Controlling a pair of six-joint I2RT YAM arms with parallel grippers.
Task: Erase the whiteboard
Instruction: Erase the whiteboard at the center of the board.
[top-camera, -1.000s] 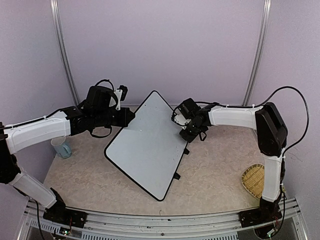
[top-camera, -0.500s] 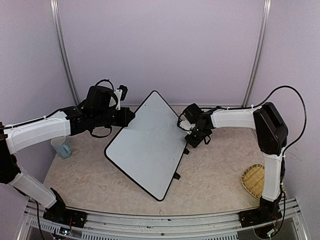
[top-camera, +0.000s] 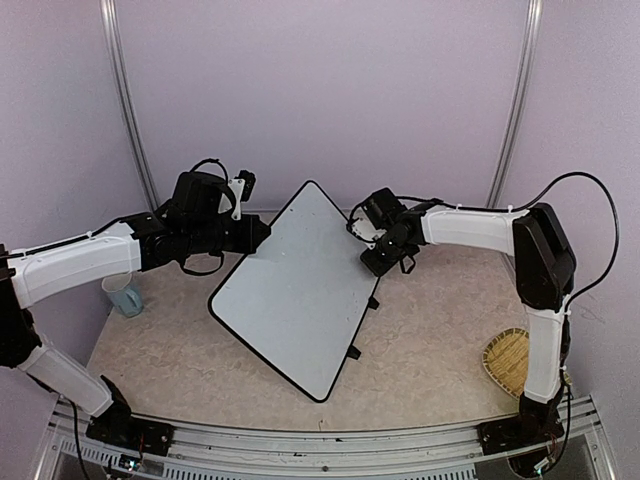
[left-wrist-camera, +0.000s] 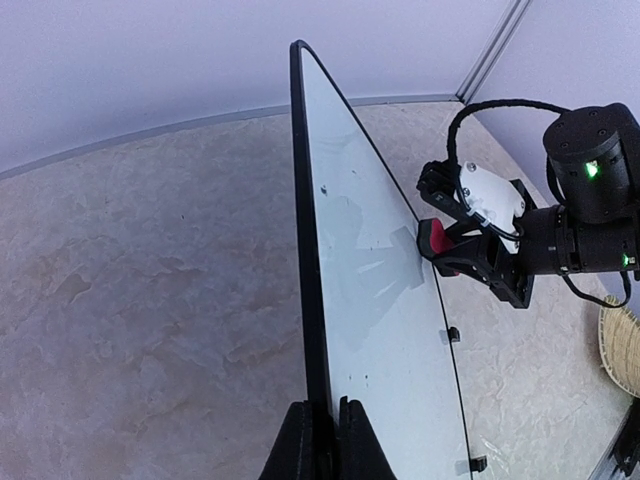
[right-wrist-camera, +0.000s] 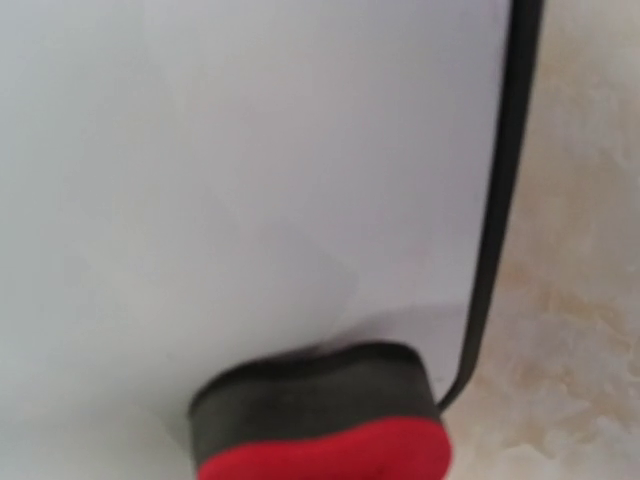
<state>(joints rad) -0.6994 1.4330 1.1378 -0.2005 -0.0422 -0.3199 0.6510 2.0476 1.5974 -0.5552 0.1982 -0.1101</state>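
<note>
Pushing the eraser (right-wrist-camera: 320, 420), pinched by the nearly closed right gripper (left-wrist-camera: 455, 252), past the 2 o'clock edge of the mid-table whiteboard (top-camera: 295, 290) could twist it from the left gripper (left-wrist-camera: 323, 440), clamped at 10 o'clock.

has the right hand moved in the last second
Yes: the right hand with the eraser slid toward the whiteboard's foot, then back up its right edge.

We see the whiteboard (right-wrist-camera: 250, 150) filling most of the view, white and blank. Its thin black frame (right-wrist-camera: 500, 200) runs down the right side, and the beige desk (right-wrist-camera: 580, 250) lies beyond. At the bottom edge, a red eraser (right-wrist-camera: 320, 415) puts its dark felt side against the board, just beside the frame's rounded corner.
</note>
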